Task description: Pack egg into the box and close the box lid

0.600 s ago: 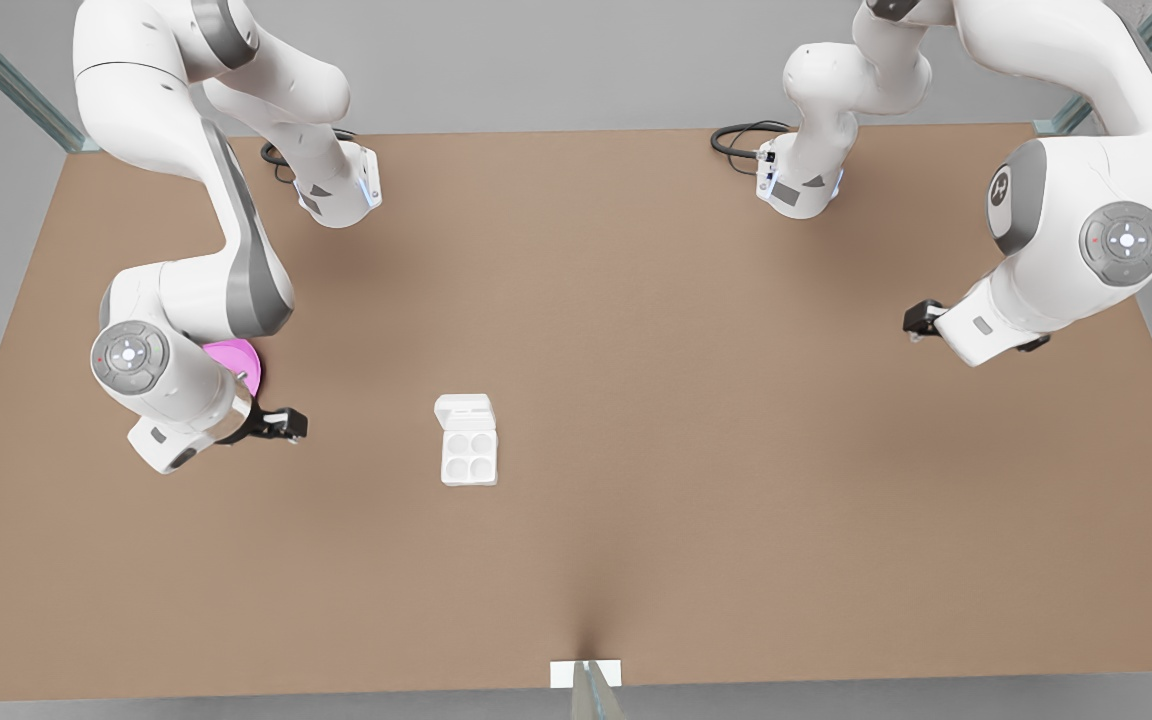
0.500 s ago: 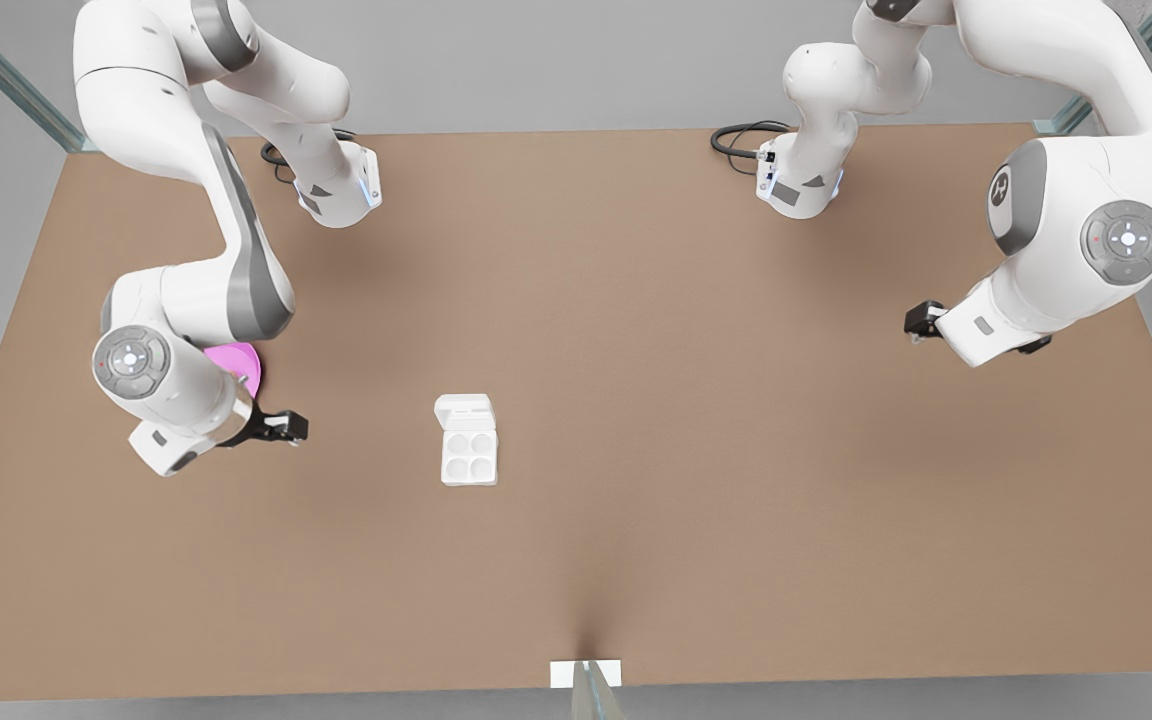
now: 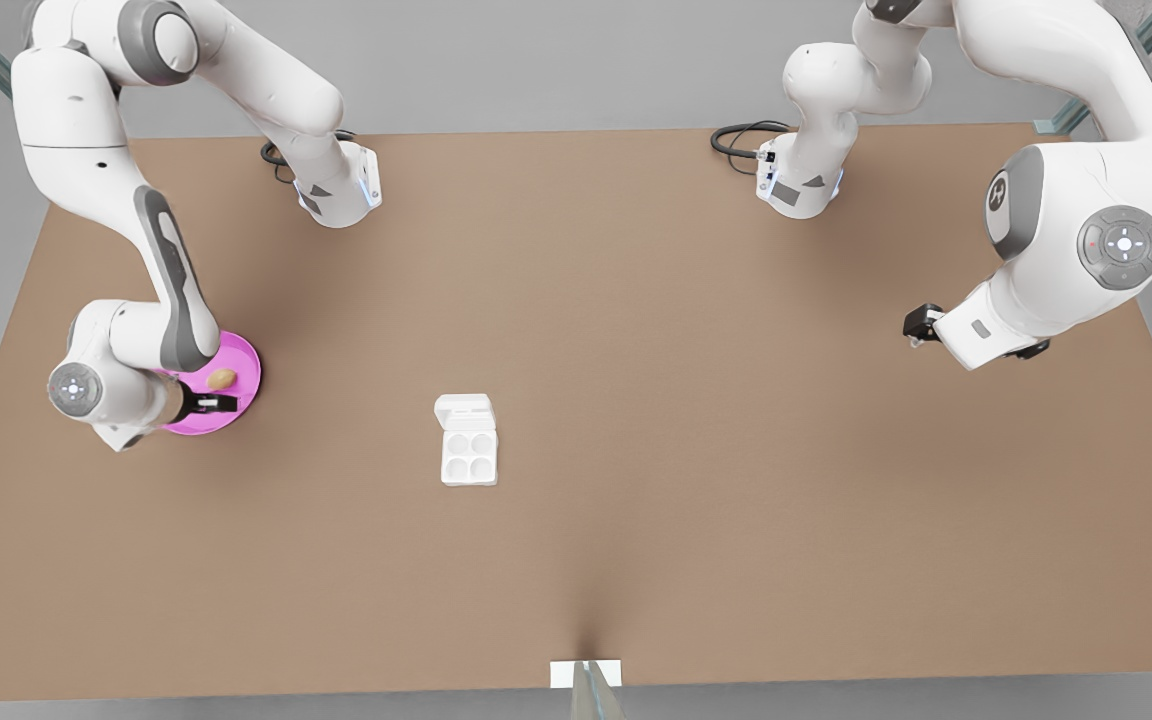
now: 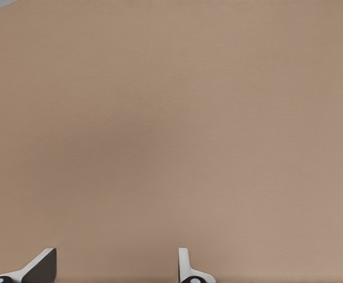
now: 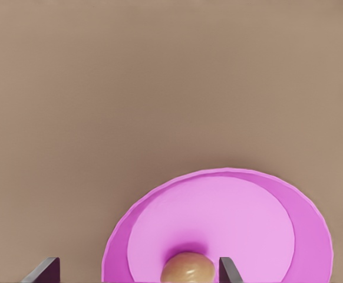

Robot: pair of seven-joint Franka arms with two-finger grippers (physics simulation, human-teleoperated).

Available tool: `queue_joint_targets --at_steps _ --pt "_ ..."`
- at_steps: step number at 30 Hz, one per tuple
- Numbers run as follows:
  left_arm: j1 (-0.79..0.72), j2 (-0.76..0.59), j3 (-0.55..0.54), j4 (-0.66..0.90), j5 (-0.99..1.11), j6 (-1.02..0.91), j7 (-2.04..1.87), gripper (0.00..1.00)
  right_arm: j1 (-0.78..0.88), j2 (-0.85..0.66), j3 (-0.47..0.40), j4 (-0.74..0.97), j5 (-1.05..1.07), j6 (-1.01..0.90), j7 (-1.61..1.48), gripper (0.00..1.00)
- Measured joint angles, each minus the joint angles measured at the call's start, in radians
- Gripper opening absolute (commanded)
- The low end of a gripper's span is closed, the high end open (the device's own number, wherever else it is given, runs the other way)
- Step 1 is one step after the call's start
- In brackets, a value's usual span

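The egg (image 3: 222,379) lies on a round pink plate (image 3: 242,352) at the left of the front view, a little above the plate's middle. In the right wrist view the egg (image 5: 187,270) sits low in the frame on the plate (image 5: 260,218), between the two dark fingertips (image 5: 44,270), which stand wide apart on either side of it. The right gripper (image 3: 216,403) hovers over the lower part of the plate, just beside the egg; whether it touches the plate is hard to tell.

The box (image 3: 468,456) rests near the middle of the brown table (image 3: 636,400), well apart from the plate, its four cups bare. The box lid (image 3: 463,409) lies open, hinged at the upper edge of the tray.

The left gripper (image 3: 918,324) waits at the far right of the front view, above bare table. In the left wrist view its fingers (image 4: 42,266) are spread wide, holding nothing.
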Motion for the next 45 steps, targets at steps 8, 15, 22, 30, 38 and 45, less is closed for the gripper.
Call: queue_joint_targets --at_steps 8,15,22,30,38,45 --pt "0.000 0.000 0.000 0.000 0.000 0.001 0.007 1.00 -0.044 0.005 0.000 -0.093 -0.005 0.250 -0.188 1.00" --pt "0.000 0.000 0.000 0.000 0.000 0.000 0.011 1.00 -0.098 -0.010 0.001 -0.222 -0.006 0.357 -0.296 1.00" --pt "-0.001 0.001 -0.001 0.000 0.000 -0.001 0.014 1.00 -0.163 -0.020 0.001 -0.295 -0.007 0.407 -0.370 1.00" --pt "0.000 0.001 0.000 0.000 0.001 -0.001 0.016 1.00 -0.219 -0.025 0.001 -0.340 -0.026 0.443 -0.427 1.00" --pt "0.000 0.005 0.000 0.000 0.002 0.000 0.017 1.00 -0.234 -0.022 0.001 -0.340 -0.042 0.456 -0.463 1.00" --pt "0.001 0.009 0.000 0.000 0.002 0.001 0.018 1.00 -0.225 -0.022 0.002 -0.362 -0.043 0.465 -0.479 1.00"
